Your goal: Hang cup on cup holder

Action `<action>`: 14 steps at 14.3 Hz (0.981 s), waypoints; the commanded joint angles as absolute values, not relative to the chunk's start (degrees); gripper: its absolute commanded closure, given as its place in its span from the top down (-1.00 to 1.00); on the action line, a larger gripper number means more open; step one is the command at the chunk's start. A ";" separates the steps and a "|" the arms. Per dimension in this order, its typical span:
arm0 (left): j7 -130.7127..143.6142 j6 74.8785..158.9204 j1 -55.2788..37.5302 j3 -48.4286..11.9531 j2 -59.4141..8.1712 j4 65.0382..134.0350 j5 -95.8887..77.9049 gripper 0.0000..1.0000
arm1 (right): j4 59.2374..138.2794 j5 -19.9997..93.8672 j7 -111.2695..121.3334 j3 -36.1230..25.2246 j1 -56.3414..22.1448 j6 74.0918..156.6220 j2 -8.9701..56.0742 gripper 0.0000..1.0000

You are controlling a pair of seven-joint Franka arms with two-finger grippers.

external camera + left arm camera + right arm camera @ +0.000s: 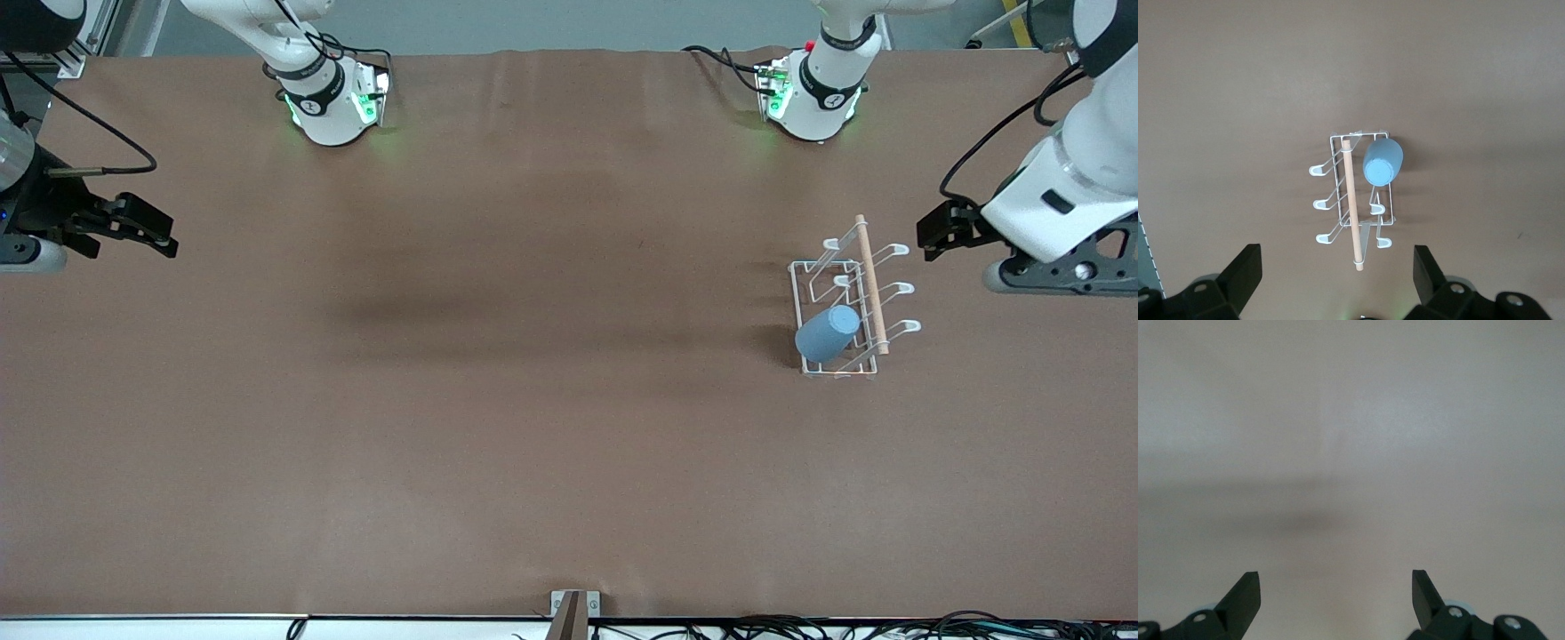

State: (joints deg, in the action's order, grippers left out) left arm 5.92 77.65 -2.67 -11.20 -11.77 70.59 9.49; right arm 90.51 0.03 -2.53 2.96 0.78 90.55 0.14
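The light-blue cup (827, 333) sits tilted over a prong of the white wire cup holder (794, 284), at the holder's end nearer the front camera. The holder stands on the brown table toward the left arm's end, with its wooden rod (871, 284) on top. My left gripper (929, 238) is open and empty, up in the air beside the holder and apart from it. The left wrist view shows the cup (1382, 162) and holder (1350, 193) beyond my open left gripper (1337, 257). My right gripper (169, 236) is open and empty at the right arm's end of the table; its wrist view shows only bare table past the gripper (1335, 580).
The two arm bases (333, 107) (809, 98) stand along the table's edge farthest from the front camera. A small metal bracket (573, 613) and cables lie at the edge nearest it. The other prongs (898, 289) of the holder carry nothing.
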 commanded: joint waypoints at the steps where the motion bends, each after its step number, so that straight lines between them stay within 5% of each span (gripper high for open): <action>1: 6.07 78.22 -0.02 -11.43 -8.10 72.42 6.61 1.00 | 90.97 0.79 -1.76 2.64 0.70 90.70 -0.53 1.00; 8: 6.06 84.27 -2.36 -4.51 2.35 87.77 1.51 1.00 | 90.97 0.79 -1.76 2.64 1.67 90.79 -0.44 1.00; 14: 3.60 85.69 -4.40 -3.08 6.68 94.48 1.05 1.00 | 91.05 0.79 0.44 2.64 2.54 90.70 -0.44 1.00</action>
State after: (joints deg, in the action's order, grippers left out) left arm 4.62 84.04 -4.03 -3.57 3.99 91.02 1.89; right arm 90.51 0.03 -1.38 2.44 1.16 90.55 0.14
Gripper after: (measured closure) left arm 0.000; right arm 0.000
